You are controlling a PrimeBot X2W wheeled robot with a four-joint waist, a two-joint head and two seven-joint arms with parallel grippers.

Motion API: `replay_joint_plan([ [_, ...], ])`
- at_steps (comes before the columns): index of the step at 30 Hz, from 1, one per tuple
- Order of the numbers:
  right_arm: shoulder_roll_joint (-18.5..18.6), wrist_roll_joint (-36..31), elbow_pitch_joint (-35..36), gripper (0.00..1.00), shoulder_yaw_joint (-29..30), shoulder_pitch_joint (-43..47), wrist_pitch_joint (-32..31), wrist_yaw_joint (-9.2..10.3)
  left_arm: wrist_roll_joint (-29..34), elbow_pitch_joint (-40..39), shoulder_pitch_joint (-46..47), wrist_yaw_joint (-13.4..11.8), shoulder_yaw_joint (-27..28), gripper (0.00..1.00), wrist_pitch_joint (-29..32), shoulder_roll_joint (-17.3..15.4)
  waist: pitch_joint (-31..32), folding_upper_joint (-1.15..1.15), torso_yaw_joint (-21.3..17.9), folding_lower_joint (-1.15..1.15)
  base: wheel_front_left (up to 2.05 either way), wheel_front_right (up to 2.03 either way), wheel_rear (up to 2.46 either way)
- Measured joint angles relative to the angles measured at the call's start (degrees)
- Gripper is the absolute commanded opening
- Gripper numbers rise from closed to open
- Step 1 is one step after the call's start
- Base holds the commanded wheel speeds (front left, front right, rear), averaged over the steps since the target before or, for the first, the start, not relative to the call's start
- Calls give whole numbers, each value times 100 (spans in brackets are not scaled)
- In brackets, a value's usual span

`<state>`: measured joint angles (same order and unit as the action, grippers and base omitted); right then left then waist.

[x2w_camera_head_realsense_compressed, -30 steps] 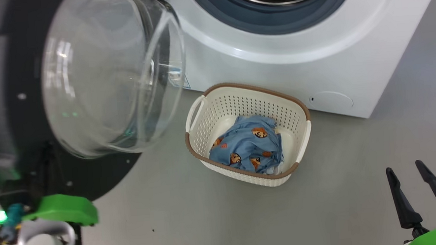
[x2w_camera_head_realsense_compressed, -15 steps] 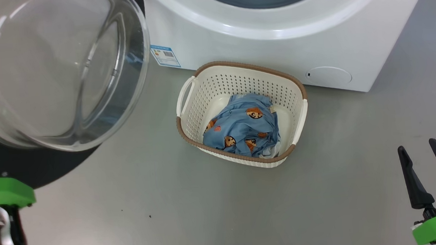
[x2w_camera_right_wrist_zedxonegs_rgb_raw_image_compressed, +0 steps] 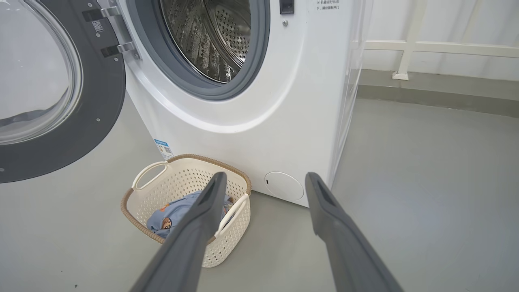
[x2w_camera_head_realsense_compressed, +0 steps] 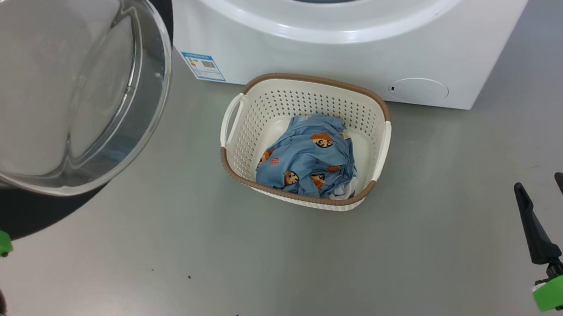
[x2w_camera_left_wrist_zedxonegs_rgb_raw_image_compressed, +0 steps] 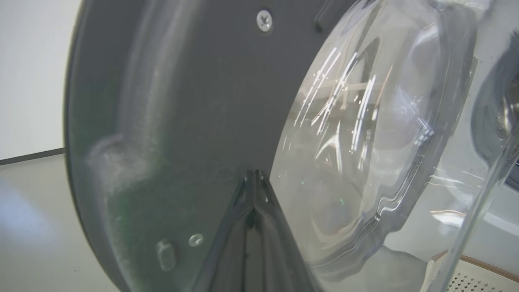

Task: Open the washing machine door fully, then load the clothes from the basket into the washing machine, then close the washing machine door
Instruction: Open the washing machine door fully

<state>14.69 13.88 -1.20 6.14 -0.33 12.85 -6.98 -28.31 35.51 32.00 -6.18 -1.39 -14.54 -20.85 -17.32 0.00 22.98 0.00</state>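
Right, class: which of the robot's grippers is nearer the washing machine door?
Left. The left gripper, shut, points at the washing machine door from close by, at its dark rim; the right gripper, open, hangs over the floor beyond the basket, well apart from it.

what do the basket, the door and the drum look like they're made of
Basket: looks like moulded cream plastic, matte, punched with rows of holes; brown rim mimics weave.
Door: dark plastic-looking ring with visible screws; clear glossy bowl, probably glass, with sharp reflections.
Drum: shiny perforated metal, likely stainless steel.
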Motion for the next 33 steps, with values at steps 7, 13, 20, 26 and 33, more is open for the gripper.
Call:
replay_joint_plan([
  [7,-7,0,18,100,52,-30,1,0,349,-577,-346,47,480,0,0,296,-3,0,16,0,0,0,0],
  [13,-8,0,29,100,48,-26,0,0,727,-1512,-1110,53,844,0,0,767,56,0,99,0,0,0,0],
  [20,-42,-1,20,100,37,-25,1,0,1221,-2833,-2149,148,1040,0,0,1381,220,0,116,0,0,0,0],
  [26,-177,-8,19,100,11,1,16,0,1525,-3654,-3004,230,912,0,-1,1744,375,0,35,0,0,0,0],
  [33,-308,-18,15,100,-63,48,65,0,1651,-3878,-3483,424,305,0,0,1795,538,0,-143,0,0,0,0],
])
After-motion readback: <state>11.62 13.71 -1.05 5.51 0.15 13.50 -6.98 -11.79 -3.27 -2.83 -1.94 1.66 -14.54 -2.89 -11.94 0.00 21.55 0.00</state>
